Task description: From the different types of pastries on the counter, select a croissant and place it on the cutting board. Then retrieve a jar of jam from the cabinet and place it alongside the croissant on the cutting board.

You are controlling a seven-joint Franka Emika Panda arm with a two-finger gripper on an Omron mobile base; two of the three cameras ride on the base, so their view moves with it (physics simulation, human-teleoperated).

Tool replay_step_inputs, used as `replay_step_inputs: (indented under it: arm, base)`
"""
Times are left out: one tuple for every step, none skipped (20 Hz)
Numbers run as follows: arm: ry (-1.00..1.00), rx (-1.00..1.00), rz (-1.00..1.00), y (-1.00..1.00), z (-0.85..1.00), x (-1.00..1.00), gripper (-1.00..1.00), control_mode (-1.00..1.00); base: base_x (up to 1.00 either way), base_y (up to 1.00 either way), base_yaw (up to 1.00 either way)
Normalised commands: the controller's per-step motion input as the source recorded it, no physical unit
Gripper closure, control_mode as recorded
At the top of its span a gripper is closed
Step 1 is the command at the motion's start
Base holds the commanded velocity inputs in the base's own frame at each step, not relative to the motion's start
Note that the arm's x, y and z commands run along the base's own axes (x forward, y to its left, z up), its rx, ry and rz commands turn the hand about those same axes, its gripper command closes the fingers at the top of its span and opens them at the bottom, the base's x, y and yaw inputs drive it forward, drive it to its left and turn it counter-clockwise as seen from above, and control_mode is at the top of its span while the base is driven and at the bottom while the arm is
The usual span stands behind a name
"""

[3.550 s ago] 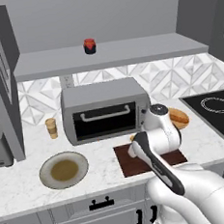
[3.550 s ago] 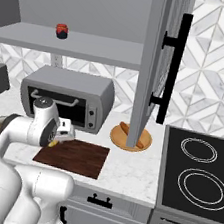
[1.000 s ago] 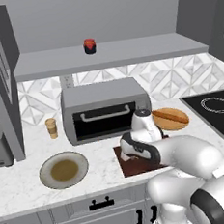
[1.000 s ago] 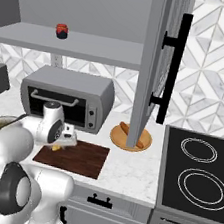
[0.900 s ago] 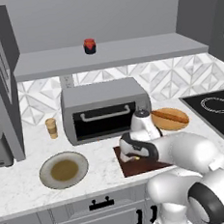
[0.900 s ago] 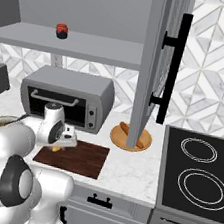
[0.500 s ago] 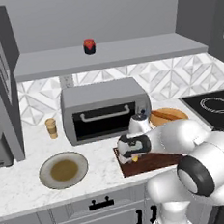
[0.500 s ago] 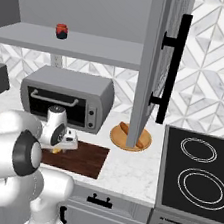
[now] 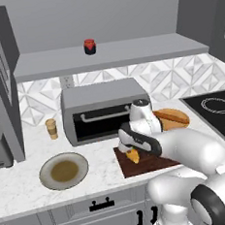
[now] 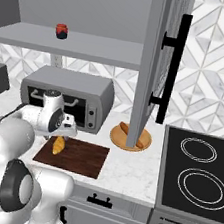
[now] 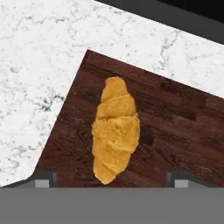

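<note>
While the croissant (image 11: 115, 131) lies flat on the cutting board (image 11: 175, 131), near the board's corner, the claw (image 11: 109, 179) is held just above it with its two tips spread wide to either side of the pastry and touching neither flank; nothing is gripped. Seen from the right base view, the croissant (image 10: 58, 145) rests on the board's end nearest the toaster oven (image 10: 67, 102), and the board (image 10: 82, 159) sits on the white marble desk (image 10: 126, 171).

The croissant is judged to be light, soft and flaky: a firm squeeze would likely crush or crumb it. Should it need shifting, it is best taken across its thick middle, where the body is widest, and not by a tapered end.

The jar of jam (image 9: 89, 46) stands upright on the cabinet shelf (image 9: 128, 52), well above the desk and apart from everything else. It is judged to be rigid, heavier than the pastry, smooth-sided and breakable if dropped. A grip across the round body, below the red lid, is suggested, with the jar kept upright during the descent. It can be set down on the free stretch of the board beside the croissant. The second pastry (image 9: 171, 117) on its tan plate (image 10: 130, 137) is left alone.
</note>
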Motion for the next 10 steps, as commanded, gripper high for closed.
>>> replay_step_inputs:
  arm:
    - [-0.27, 0.00, 0.00, 0.00, 1.00, -0.51, -1.00, -1.00]
    - [-0.28, 0.00, 0.00, 0.00, 1.00, -0.49, -1.00, -1.00]
    - [-0.31, 0.00, 0.01, 0.00, 1.00, -0.52, -1.00, -1.00]
    - [-0.28, 0.00, 0.02, 0.00, 1.00, -0.52, -1.00, -1.00]
    - [-0.23, 0.00, 0.02, 0.00, 1.00, -0.65, -1.00, -1.00]
    - [-0.19, 0.00, 0.03, 0.04, 1.00, -0.79, -1.00, -1.00]
    - [-0.17, 0.00, 0.03, 0.06, 1.00, -0.85, -1.00, -1.00]
    - [-0.17, 0.00, 0.04, 0.06, 1.00, -0.87, -1.00, -1.00]
    - [-0.19, 0.00, 0.04, 0.06, 1.00, -0.87, -1.00, -1.00]
    - [-0.23, 0.00, 0.03, 0.05, 1.00, -0.82, -1.00, -1.00]
  base:
    - [0.00, 0.00, 0.00]
    - [0.00, 0.00, 0.00]
    - [0.00, 0.00, 0.00]
    - [0.00, 0.00, 0.00]
    - [0.00, 0.00, 0.00]
    - [0.00, 0.00, 0.00]
    - [0.00, 0.00, 0.00]
    - [0.00, 0.00, 0.00]
    - [0.00, 0.00, 0.00]
    - [0.00, 0.00, 0.00]
